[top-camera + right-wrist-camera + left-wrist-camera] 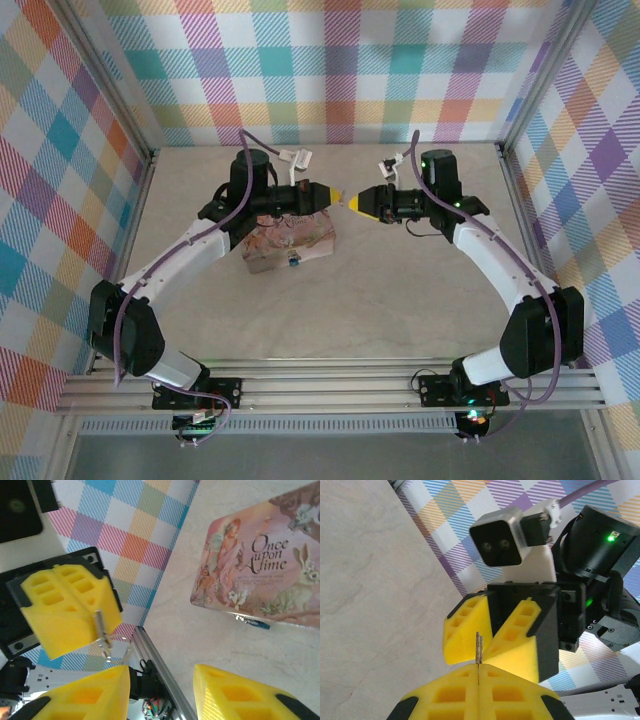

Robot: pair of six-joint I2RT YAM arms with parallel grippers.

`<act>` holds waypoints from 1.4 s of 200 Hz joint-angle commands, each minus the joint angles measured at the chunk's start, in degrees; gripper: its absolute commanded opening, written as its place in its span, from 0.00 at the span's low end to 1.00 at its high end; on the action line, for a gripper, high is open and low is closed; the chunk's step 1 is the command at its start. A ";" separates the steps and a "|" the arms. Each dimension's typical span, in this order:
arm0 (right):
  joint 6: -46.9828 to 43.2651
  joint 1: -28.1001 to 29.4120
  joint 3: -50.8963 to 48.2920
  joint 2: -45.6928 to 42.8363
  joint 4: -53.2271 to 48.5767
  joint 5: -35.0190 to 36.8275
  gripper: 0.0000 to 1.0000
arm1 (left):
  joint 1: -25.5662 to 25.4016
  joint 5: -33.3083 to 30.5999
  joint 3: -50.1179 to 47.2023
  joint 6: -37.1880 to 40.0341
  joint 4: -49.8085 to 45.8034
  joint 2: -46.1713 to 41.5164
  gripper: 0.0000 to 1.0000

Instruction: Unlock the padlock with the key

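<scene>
So, my left gripper [326, 193] is pinched tight on the key [479, 649], blade poking toward the right gripper [354, 203]. That one sits at its 3 o'clock with jaws partly open, I'd guess to take the key for a better grip. The padlock [255, 624] hangs from the latch on the pink tin [260, 565] at its 6 o'clock edge.
</scene>
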 commanded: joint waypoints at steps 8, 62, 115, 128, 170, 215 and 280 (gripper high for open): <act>3.84 -0.37 -0.01 -1.49 5.03 0.61 0.43 | -0.58 -0.17 1.20 2.69 -2.38 -1.56 0.00; 5.75 -0.01 2.63 -1.05 7.20 -1.46 0.51 | -0.93 -0.02 1.65 3.51 -3.68 -1.86 0.00; 5.40 2.19 2.82 1.77 6.95 -1.29 0.51 | -1.46 -0.43 2.95 4.21 -4.65 -1.17 0.00; 4.98 2.37 2.15 1.92 6.54 -1.01 0.51 | -1.45 -1.14 2.85 4.04 -4.39 -1.37 0.00; 2.02 2.27 -0.79 1.05 1.86 2.64 0.51 | -1.46 -1.50 2.53 3.14 -2.69 -1.40 0.00; 2.94 1.69 -4.48 -1.19 1.99 4.46 0.51 | -1.09 -2.52 1.61 2.81 -1.36 -2.06 0.00; 5.75 0.61 -4.69 -2.87 3.88 3.29 0.52 | -1.02 -2.86 1.14 3.25 -1.83 -2.68 0.00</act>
